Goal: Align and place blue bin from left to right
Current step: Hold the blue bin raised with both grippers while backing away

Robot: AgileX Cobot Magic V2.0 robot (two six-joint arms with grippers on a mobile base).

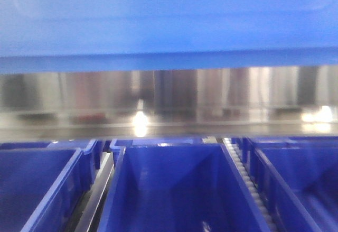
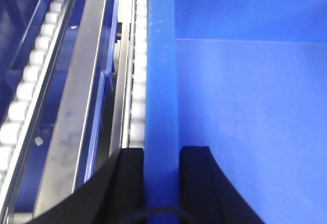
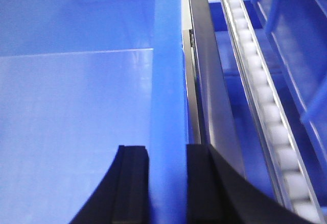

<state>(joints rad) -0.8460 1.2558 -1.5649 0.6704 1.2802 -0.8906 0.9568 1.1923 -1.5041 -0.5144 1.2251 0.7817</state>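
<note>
Bin: the blue bin (image 1: 169, 15) hangs between two arms, its broad side wall filling the top of the front view, above a row of narrower bins (image 1: 169, 189) in the roller rack (image 2: 137, 76).
Left jaws: closed to the thickness of the bin's left wall, one black finger (image 2: 125, 183) outside and one inside.
Right jaws: pinched the same way on the right wall, the rim between the fingers.
Alongside: a metal rail (image 2: 76, 106) and white rollers run just beside each gripped wall.
Step in hand: by appearances, carrying the bin across to its lane.
Doing it well: move both arms together at equal height so the bin stays level. Square its walls with the rails before lowering. Let go only once the base sits on the rollers.
Risk: uneven travel could twist the walls or catch a rail.
</note>
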